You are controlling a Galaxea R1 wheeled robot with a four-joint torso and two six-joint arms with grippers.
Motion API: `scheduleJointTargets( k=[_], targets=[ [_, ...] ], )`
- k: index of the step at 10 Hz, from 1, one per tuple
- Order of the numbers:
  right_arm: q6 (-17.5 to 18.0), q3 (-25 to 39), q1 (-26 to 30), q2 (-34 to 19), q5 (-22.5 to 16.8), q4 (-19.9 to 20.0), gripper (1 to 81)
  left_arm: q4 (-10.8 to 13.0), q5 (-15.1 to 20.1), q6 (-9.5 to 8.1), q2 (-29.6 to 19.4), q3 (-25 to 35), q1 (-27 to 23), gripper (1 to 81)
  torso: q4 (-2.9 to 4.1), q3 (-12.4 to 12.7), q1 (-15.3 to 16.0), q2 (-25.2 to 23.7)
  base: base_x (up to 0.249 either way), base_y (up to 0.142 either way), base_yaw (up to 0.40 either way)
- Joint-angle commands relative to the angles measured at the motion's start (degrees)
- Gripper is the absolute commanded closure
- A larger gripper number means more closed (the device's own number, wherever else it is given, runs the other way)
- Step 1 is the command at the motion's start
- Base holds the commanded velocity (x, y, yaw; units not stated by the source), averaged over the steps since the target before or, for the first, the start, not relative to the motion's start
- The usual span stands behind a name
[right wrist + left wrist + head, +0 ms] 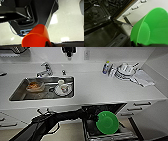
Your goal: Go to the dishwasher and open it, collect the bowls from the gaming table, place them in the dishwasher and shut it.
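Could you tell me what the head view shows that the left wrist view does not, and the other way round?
Head view alone: the sink with dishes, the tap, the worktop and the left arm. Left wrist view alone: a close look at the inner face of the open door. Both: the green bowl over the open dishwasher, and the white drawers.

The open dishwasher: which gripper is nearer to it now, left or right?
Left. The left gripper holds the green bowl over the dishwasher. The right gripper holds an orange bowl above pale floor.

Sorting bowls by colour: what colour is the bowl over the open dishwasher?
Bright green bowl, clearest in the left wrist view.
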Motion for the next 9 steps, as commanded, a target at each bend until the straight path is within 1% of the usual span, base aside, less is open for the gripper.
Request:
scheduleJointTargets(
  k=[1,2,5,7,8,9],
  targets=[
    [0.02,-0.11,-1.35,-1.02,-3.96,-0.24,81.1,-1.43,1.75,-1.24,1.01,2.07,-10.05,81.1,0.00,0.00,0.00,0.00,0.000,0.000,0.000],
    [0.02,-0.11,-1.35,-1.02,-3.96,-0.24,81.1,-1.60,1.93,-1.25,1.01,2.16,-10.40,1.0,0.00,0.00,0.00,0.00,0.000,0.000,0.000],
    [0.02,-0.02,-1.18,-0.93,-3.96,-0.15,81.1,-2.05,1.93,-1.25,0.58,2.25,-10.49,1.0,0.00,0.00,0.00,0.00,0.000,0.000,0.000],
    [0.02,-0.02,-1.18,-1.02,-3.96,-0.15,81.1,-2.49,1.93,-1.25,-0.65,3.73,-9.62,1.0,0.00,0.00,0.00,0.00,0.000,0.000,0.000],
    [0.19,0.06,-0.92,-1.10,-3.96,0.11,81.1,-2.40,1.93,-1.25,-1.62,4.88,-7.96,1.0,0.00,0.00,0.00,0.00,0.000,0.000,0.000],
    [0.28,0.33,-0.74,-1.28,-3.70,0.38,81.1,-2.22,1.93,-1.25,-3.56,6.20,-5.14,1.0,0.00,0.00,0.00,0.00,0.000,0.000,0.000]
  ],
)
